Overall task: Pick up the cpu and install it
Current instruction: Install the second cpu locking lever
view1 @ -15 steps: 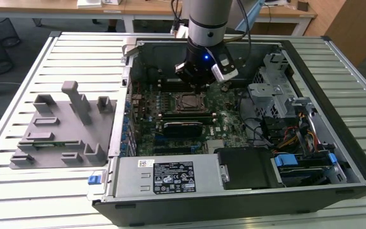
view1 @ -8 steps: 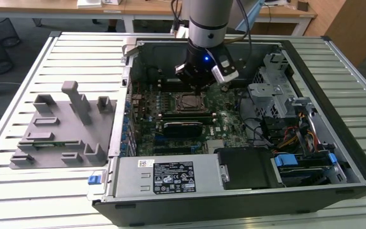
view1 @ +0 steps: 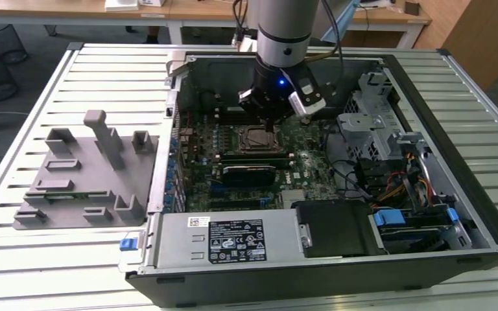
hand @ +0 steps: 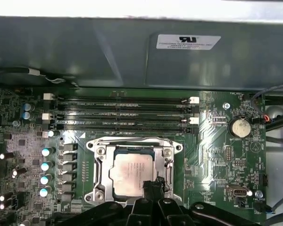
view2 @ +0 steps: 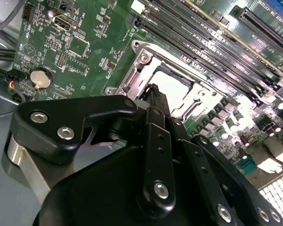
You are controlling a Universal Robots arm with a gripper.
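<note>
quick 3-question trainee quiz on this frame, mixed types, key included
1. True or false: the cpu lies inside the socket frame on the motherboard.
2. In the first wrist view, which lies between the socket frame and the grey case wall? A) the RAM slots B) the coin cell battery C) a fan
3. Fill in: in the exterior view, the gripper hangs directly above the ____.

Key:
1. True. Its pale metal top shows within the frame in both wrist views.
2. A. The battery sits off to one side of the slots.
3. Socket frame, with the fingertips close over one edge of the cpu.
</note>
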